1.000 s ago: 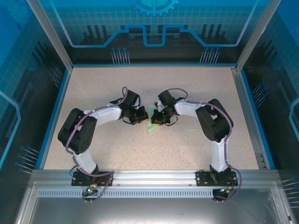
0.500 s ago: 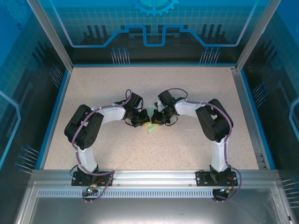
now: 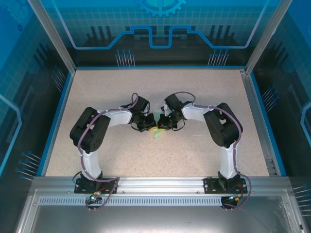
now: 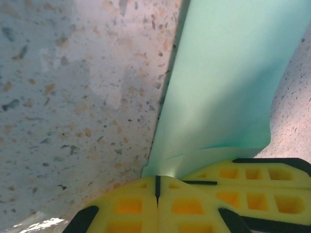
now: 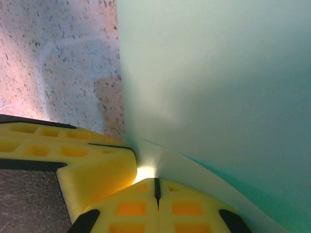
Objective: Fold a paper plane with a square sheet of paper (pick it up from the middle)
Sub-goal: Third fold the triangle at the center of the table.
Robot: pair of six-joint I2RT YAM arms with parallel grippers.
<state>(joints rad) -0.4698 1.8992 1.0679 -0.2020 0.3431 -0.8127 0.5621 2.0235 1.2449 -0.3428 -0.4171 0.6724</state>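
Left wrist view: my left pincer (image 4: 157, 187) clenched on the folded mint-green paper (image 4: 228, 82), right pincer (image 5: 156, 187) likewise; I judge it light, limp, best pinched at its crease.

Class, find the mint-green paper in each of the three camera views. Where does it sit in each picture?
Top external: mint-green paper, a small sliver at the centre of the speckled table.
Left wrist: upper right, narrowing downward to a point.
Right wrist: the right side, top to bottom.
Shared landmark: the speckled table.
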